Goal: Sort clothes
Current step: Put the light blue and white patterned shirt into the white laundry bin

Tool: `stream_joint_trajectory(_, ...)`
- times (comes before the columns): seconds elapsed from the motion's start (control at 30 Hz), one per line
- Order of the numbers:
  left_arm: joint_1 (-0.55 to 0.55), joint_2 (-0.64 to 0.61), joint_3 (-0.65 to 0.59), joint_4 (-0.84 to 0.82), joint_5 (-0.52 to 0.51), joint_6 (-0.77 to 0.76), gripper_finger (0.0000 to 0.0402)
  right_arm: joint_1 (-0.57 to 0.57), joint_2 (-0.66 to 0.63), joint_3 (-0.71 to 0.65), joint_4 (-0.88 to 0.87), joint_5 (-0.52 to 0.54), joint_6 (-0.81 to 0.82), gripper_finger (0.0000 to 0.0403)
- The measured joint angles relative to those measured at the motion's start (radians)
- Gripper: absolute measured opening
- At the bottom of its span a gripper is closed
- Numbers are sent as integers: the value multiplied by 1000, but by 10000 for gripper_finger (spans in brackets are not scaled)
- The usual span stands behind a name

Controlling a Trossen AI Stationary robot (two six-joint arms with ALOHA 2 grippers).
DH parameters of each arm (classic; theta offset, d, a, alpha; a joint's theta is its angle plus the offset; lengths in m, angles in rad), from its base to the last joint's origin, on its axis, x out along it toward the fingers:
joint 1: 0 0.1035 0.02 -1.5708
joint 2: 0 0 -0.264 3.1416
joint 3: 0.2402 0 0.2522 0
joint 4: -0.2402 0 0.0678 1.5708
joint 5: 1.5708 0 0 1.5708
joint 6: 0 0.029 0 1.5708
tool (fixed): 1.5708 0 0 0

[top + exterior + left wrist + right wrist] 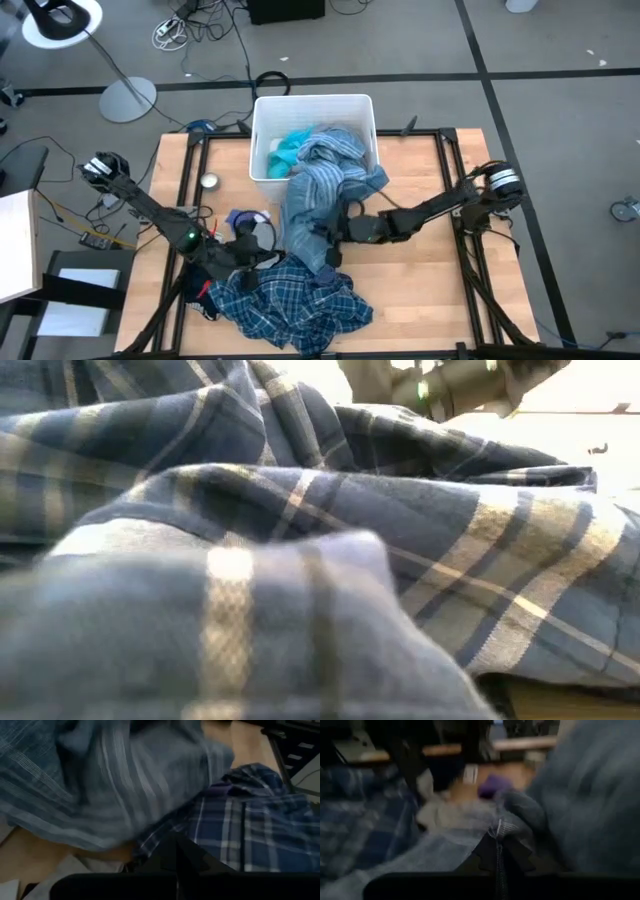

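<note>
— Striped blue-grey cloth is what we have in hand: the striped garment (318,195) trails out of the white bin (262,135) and down onto the worktop (420,180), its lower end at the right claw (330,243). In the right wrist view a fold of that fabric sits pinched between the closed fingers (492,851), so we read that claw as holding it.

— And our left claw (250,255)?

— Just beside the other, at the far edge of the plaid shirt (290,305), which lies heaped at the front of the worktop. From the left wrist view we cannot tell whether its fingers are apart or together; cloth and shadow cover them.

— What is in the bin?

— We see the turquoise garment (290,148) inside, under the upper folds of the striped one. Anything deeper is hidden.

— So which step are we on?

— We judge we are putting the striped piece into the bin, with the plaid one still on the worktop. Next we would need to lift and pull far enough that the tail clears the bin wall, then lay it apart from the plaid heap, taking care that it does not drag the turquoise one along.
</note>
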Motion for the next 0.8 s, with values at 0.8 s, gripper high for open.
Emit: stream_joint_trajectory(0.8, -26, 0, -456, 773, -29, 0, 0, -358, -144, 922, -511, -58, -507, 3)
